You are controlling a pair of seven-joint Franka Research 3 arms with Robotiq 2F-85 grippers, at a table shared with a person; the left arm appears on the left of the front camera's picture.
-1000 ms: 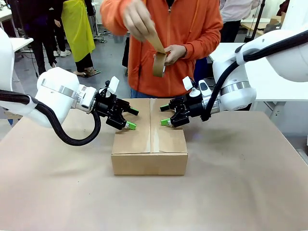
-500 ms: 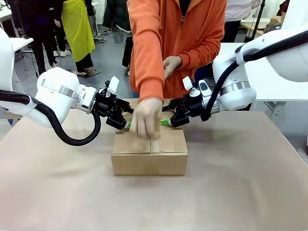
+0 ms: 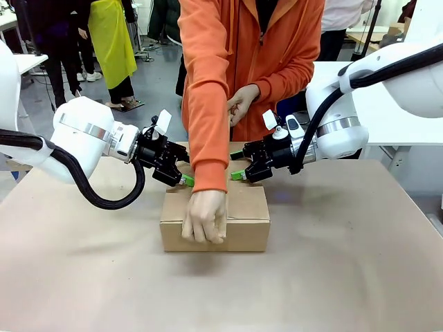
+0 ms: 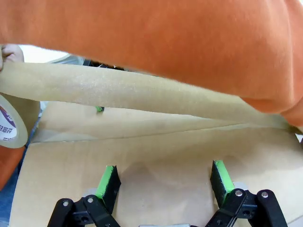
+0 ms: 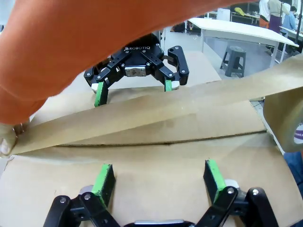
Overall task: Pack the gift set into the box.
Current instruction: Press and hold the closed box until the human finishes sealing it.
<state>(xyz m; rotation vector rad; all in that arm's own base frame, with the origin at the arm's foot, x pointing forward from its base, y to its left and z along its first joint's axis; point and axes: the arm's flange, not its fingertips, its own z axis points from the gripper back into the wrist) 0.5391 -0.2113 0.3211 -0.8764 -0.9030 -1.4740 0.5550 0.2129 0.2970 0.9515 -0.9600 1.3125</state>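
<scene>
While one person in an orange top leans over from the far edge of the table (image 3: 360,277), one closed cardboard box (image 3: 246,207) sits near the table's middle, its flaps folded shut. One strip of brown packing tape (image 5: 156,111) stretches above the box's top seam, running back to one tape roll (image 4: 10,127) cut off at the picture edge in both wrist views. One of the person's hands (image 3: 205,216) presses down over the box's near top edge, arm straight; the other hand (image 3: 242,102) is raised at chest height, and the roll it feeds is hard to make out from the front. Two arms reach in level from either side. The left end effector (image 3: 185,171) hovers at the box's far-left top, fingers spread and holding nothing; its green pads (image 4: 107,180) stand well apart above the cardboard. The right end effector (image 3: 237,166) mirrors it at the far right, likewise released, pads (image 5: 103,178) apart. The box's contents are hidden.
</scene>
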